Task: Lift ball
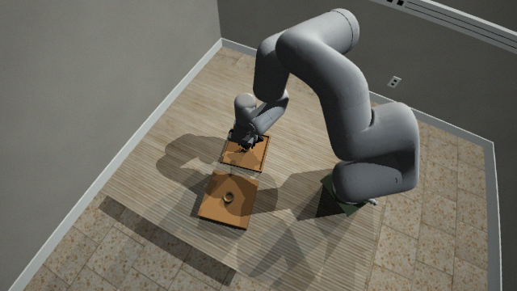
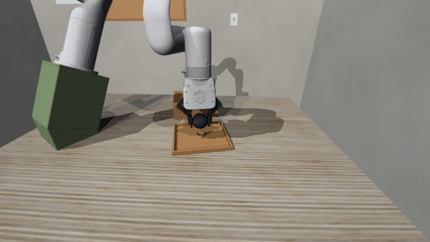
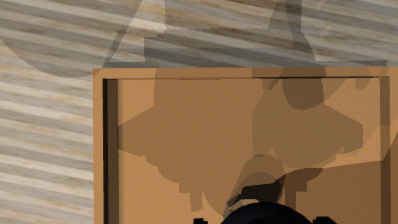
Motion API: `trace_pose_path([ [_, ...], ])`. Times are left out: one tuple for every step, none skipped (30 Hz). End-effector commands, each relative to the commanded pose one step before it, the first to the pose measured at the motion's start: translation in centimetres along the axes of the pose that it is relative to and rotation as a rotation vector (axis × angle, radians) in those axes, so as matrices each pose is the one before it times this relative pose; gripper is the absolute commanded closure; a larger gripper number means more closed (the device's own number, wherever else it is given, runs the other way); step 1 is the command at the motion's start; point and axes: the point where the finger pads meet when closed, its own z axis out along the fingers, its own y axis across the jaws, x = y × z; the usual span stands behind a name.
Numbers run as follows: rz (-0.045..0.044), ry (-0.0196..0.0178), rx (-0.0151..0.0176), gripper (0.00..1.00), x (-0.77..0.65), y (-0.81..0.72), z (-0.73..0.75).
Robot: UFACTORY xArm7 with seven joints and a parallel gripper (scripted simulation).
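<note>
A dark ball (image 2: 200, 120) is clamped between the black fingers of my gripper (image 2: 200, 123), which is shut on it. The ball hangs a little above a small tan ring (image 2: 200, 135) in a shallow orange tray (image 2: 201, 138) on the wooden table. In the wrist view only the ball's top edge (image 3: 265, 215) shows at the bottom, with the ring (image 3: 256, 191) just beyond it on the tray floor (image 3: 225, 145). In the overhead view the gripper (image 1: 245, 143) stands over the tray (image 1: 245, 153) and hides the ball.
A second orange block (image 1: 229, 199) with its own ring (image 1: 228, 197) stands beside the tray; it shows partly behind the gripper (image 2: 179, 104). The green robot base (image 2: 67, 101) stands at the table's left. Walls close the far side and the right.
</note>
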Motion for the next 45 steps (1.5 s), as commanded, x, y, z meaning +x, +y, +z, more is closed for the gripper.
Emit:
trace_pose_path([
  [0.00113, 0.00252, -0.00628, 1.0, -0.085, 0.201, -4.029],
  [-0.00022, -0.0006, 0.00096, 1.0, -0.003, -0.043, -0.645],
  [-0.00018, -0.00056, 0.00093, 1.0, -0.003, -0.043, -0.395],
  [-0.00009, -0.00029, 0.00049, 1.0, -0.001, -0.023, -0.171],
  [-0.00001, -0.00005, 0.00009, 1.0, 0.0, -0.004, -0.028],
  [0.0, 0.0, 0.0, 1.0, 0.0, 0.0, 0.0],
  [0.0, 0.0, 0.0, 1.0, 0.0, 0.0, 0.0],
  [0.0, 0.0, 0.0, 1.0, 0.0, 0.0, 0.0],
  [0.0, 0.0, 0.0, 1.0, 0.0, 0.0, 0.0],
  [0.0, 0.0, 0.0, 1.0, 0.0, 0.0, 0.0],
  [0.0, 0.0, 0.0, 1.0, 0.0, 0.0, 0.0],
  [0.0, 0.0, 0.0, 1.0, 0.0, 0.0, 0.0],
  [0.0, 0.0, 0.0, 1.0, 0.0, 0.0, 0.0],
  [0.0, 0.0, 0.0, 1.0, 0.0, 0.0, 0.0],
  [0.0, 0.0, 0.0, 1.0, 0.0, 0.0, 0.0],
  [0.0, 0.0, 0.0, 1.0, 0.0, 0.0, 0.0],
  [0.0, 0.0, 0.0, 1.0, 0.0, 0.0, 0.0],
  [0.0, 0.0, 0.0, 1.0, 0.0, 0.0, 0.0],
  [0.0, 0.0, 0.0, 1.0, 0.0, 0.0, 0.0],
  [0.0, 0.0, 0.0, 1.0, 0.0, 0.0, 0.0],
  [0.0, 0.0, 0.0, 1.0, 0.0, 0.0, 0.0],
  [0.0, 0.0, 0.0, 1.0, 0.0, 0.0, 0.0],
  [0.0, 0.0, 0.0, 1.0, 0.0, 0.0, 0.0],
  [0.0, 0.0, 0.0, 1.0, 0.0, 0.0, 0.0],
  [0.0, 0.0, 0.0, 1.0, 0.0, 0.0, 0.0],
  [0.0, 0.0, 0.0, 1.0, 0.0, 0.0, 0.0],
  [0.0, 0.0, 0.0, 1.0, 0.0, 0.0, 0.0],
  [0.0, 0.0, 0.0, 1.0, 0.0, 0.0, 0.0],
  [0.0, 0.0, 0.0, 1.0, 0.0, 0.0, 0.0],
  [0.0, 0.0, 0.0, 1.0, 0.0, 0.0, 0.0],
  [0.0, 0.0, 0.0, 1.0, 0.0, 0.0, 0.0],
  [0.0, 0.0, 0.0, 1.0, 0.0, 0.0, 0.0],
  [0.0, 0.0, 0.0, 1.0, 0.0, 0.0, 0.0],
  [0.0, 0.0, 0.0, 1.0, 0.0, 0.0, 0.0],
  [0.0, 0.0, 0.0, 1.0, 0.0, 0.0, 0.0],
  [0.0, 0.0, 0.0, 1.0, 0.0, 0.0, 0.0],
  [0.0, 0.0, 0.0, 1.0, 0.0, 0.0, 0.0],
  [0.0, 0.0, 0.0, 1.0, 0.0, 0.0, 0.0],
  [0.0, 0.0, 0.0, 1.0, 0.0, 0.0, 0.0],
  [0.0, 0.0, 0.0, 1.0, 0.0, 0.0, 0.0],
  [0.0, 0.0, 0.0, 1.0, 0.0, 0.0, 0.0],
  [0.0, 0.0, 0.0, 1.0, 0.0, 0.0, 0.0],
  [0.0, 0.0, 0.0, 1.0, 0.0, 0.0, 0.0],
  [0.0, 0.0, 0.0, 1.0, 0.0, 0.0, 0.0],
  [0.0, 0.0, 0.0, 1.0, 0.0, 0.0, 0.0],
])
